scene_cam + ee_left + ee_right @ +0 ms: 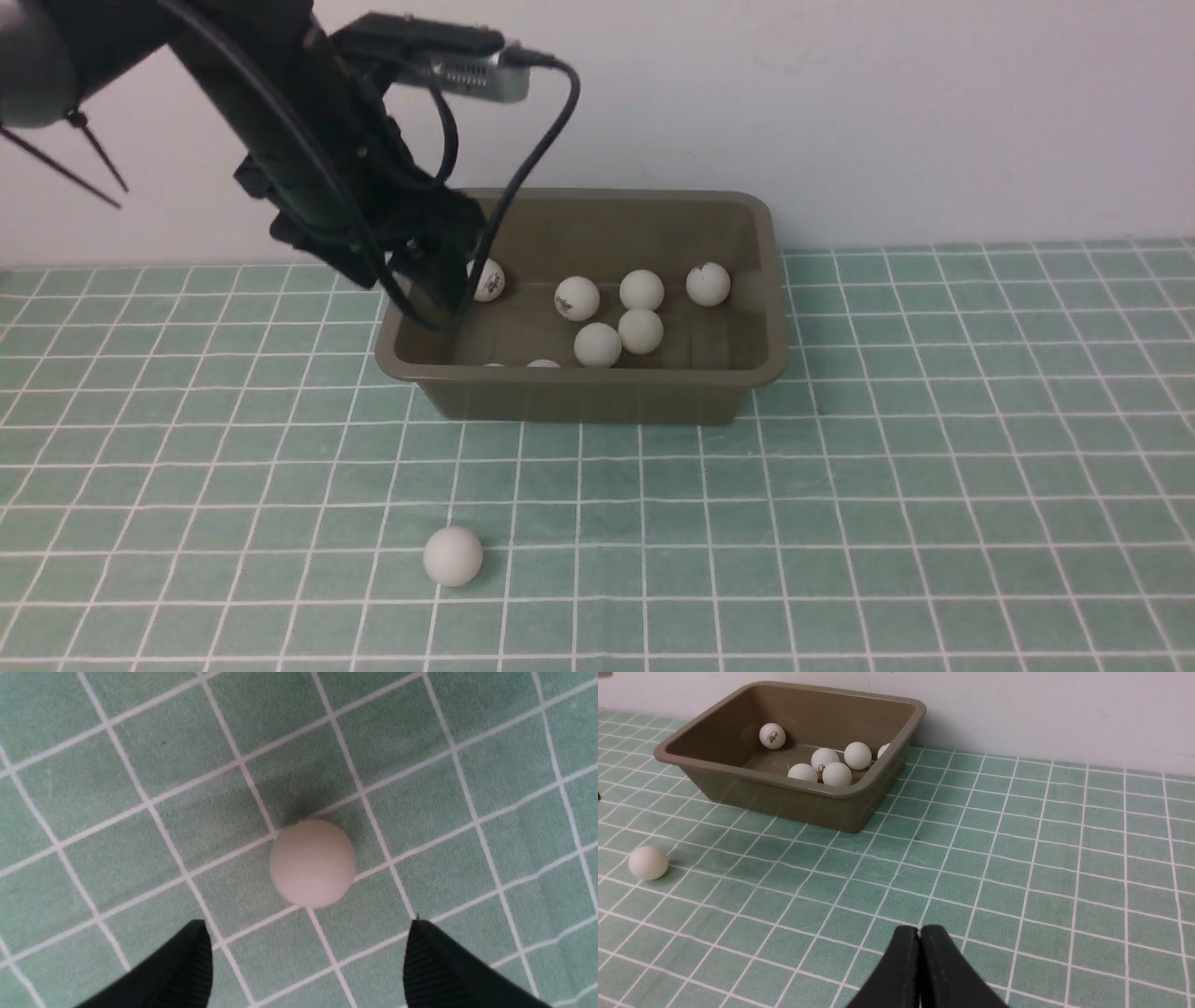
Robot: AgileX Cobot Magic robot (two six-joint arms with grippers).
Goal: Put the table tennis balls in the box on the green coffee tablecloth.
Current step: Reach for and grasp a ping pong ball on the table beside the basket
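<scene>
Left hand (306, 963) hangs wide open, empty, over the lone ball (313, 862) on the tablecloth (117, 812); right hand (919, 970) pinched shut, empty.

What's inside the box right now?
The box holds table tennis balls: six show fully in the front view, e.g., plus two tops peeking over the near wall. The left arm and near wall hide part of the floor.
</scene>
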